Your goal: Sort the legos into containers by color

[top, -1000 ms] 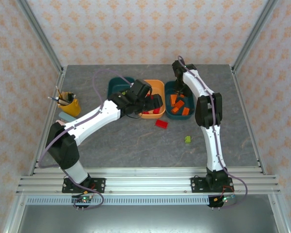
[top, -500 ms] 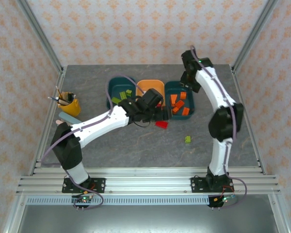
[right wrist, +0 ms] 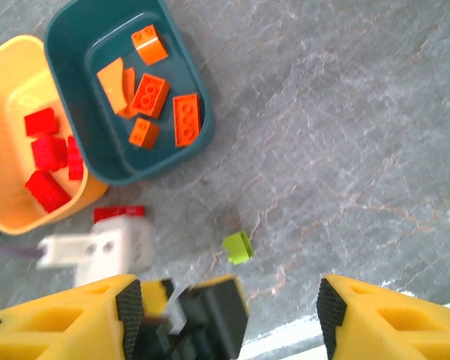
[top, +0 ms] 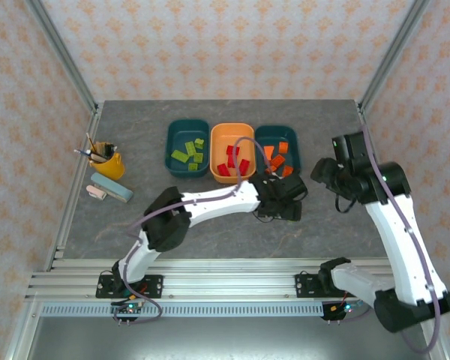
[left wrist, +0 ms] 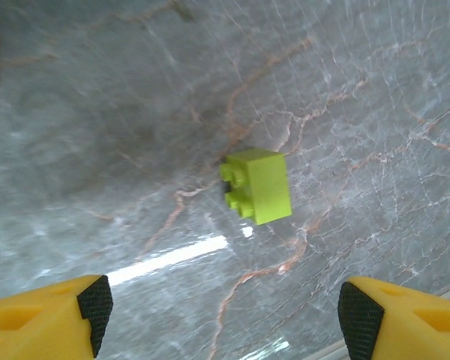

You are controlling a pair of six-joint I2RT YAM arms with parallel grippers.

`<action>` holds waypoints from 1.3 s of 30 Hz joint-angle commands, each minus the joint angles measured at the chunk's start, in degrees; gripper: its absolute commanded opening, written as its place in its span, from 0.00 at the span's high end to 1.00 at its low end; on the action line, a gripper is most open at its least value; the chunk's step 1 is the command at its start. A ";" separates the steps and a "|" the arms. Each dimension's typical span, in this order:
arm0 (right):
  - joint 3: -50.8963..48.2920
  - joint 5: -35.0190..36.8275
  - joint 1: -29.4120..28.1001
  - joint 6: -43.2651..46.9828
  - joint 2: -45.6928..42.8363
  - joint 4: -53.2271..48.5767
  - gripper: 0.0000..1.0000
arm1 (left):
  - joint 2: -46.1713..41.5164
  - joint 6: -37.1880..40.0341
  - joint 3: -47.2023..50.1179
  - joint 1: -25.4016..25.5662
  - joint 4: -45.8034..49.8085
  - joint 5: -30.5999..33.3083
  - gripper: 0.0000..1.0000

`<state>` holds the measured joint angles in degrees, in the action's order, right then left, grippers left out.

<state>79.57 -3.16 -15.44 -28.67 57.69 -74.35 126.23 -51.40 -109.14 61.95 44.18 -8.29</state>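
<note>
Grey marble tabletop (left wrist: 97, 112), lime-green brick (left wrist: 257, 185) loose near the teal tray (right wrist: 75, 30) of orange bricks (right wrist: 151, 94).
Your left gripper (left wrist: 226, 311) hangs over that brick, jaws spread and empty (right gripper (right wrist: 229, 315) likewise, right of the tray).

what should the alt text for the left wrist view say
A small lime-green lego brick lies on the grey marbled table. The left gripper hangs above it with its yellow, black-padded fingers spread wide at the bottom corners of the picture, holding nothing.
</note>
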 commanded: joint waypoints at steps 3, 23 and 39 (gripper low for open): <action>-1.90 -4.27 -0.37 -0.42 -6.72 -5.54 0.35 | 6.89 -2.19 -11.03 1.03 8.83 5.13 0.19; -1.41 -7.23 -0.37 -4.29 -17.00 -9.78 0.39 | 20.19 -1.43 -25.07 1.00 13.33 7.82 0.73; -4.32 -25.87 -0.33 0.60 -15.17 5.15 0.40 | -7.18 -0.60 -2.06 -8.36 11.54 13.76 0.82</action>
<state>77.23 -22.61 -15.44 -29.32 41.56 -76.07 128.01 -52.42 -116.05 58.65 56.01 1.02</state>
